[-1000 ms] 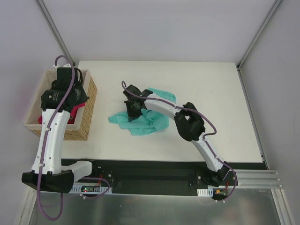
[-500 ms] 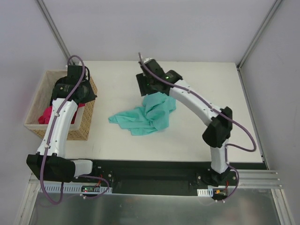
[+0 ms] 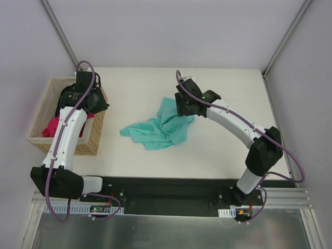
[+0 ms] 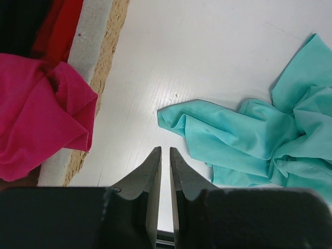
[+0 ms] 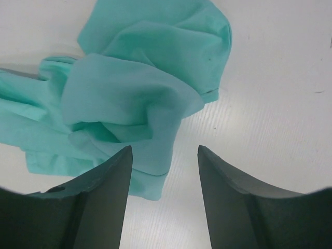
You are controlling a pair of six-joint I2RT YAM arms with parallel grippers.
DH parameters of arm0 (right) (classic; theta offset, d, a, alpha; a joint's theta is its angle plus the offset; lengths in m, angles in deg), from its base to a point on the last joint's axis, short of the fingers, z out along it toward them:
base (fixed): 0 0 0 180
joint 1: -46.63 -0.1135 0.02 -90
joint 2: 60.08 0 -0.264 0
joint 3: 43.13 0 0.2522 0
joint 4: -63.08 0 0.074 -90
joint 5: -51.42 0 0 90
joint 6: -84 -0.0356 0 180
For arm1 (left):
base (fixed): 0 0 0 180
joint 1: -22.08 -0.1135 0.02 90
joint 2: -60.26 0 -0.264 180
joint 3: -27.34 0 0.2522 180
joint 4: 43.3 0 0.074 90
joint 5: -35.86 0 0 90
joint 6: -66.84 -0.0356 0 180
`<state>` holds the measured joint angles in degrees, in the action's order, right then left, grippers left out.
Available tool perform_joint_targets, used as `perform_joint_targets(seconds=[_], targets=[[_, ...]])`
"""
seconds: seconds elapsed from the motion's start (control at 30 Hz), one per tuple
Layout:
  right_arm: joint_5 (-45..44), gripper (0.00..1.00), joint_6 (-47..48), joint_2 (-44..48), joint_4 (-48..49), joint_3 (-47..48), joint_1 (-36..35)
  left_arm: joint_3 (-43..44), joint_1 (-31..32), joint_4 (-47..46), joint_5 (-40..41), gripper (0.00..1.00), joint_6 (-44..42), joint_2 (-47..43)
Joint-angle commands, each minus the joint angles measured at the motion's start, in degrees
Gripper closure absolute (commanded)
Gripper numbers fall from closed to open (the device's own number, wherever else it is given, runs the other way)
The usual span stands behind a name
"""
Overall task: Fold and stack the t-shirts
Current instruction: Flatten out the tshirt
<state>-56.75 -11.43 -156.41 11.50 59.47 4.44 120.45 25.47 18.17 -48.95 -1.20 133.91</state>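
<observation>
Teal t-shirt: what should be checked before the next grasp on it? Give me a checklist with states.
1. Teal t-shirt fully on the table: ok.
2. Teal t-shirt spread flat for folding: not ok, crumpled.
3. Right pincer open and empty: ok.
4. Right pincer clear of the cloth: ok.
5. Left pincer empty: ok, nearly closed.
6. Pink t-shirt out of the wicker basket: not ok.

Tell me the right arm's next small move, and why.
Probably lower the right gripper onto the teal t-shirt and pinch its edge: the shirt lies crumpled on the table, and the open jaws hang over that edge, holding nothing.
</observation>
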Motion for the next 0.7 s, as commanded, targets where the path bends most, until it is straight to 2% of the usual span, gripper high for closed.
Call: perform_joint_targets(seconds=[0.0,0.1,0.3,0.5,0.67], targets=[[1.82,0.44,-2.66,-0.25,1.44,-0.59,1.94,0.45,0.56,-0.94,-1.24,0.89,1.51,0.27],[3.05,0.46,-2.74,-0.87,2.31,-1.21,2.99,0.89,0.73,-0.95,-0.89,0.89,1.51,0.18],[6.65,0.6,-3.62,-2.28,3.54,-2.96,5.02,0.72,0.82,-0.86,-0.45,0.89,1.78,-0.7],[8.33,0.99,-3.88,-2.98,3.2,-3.41,6.24,-0.34,0.82,-0.86,-0.44,0.89,2.56,-0.7],[5.27,0.99,-3.18,-1.41,1.97,-2.97,7.12,-0.51,0.91,-0.94,-0.79,0.89,2.92,-0.35]])
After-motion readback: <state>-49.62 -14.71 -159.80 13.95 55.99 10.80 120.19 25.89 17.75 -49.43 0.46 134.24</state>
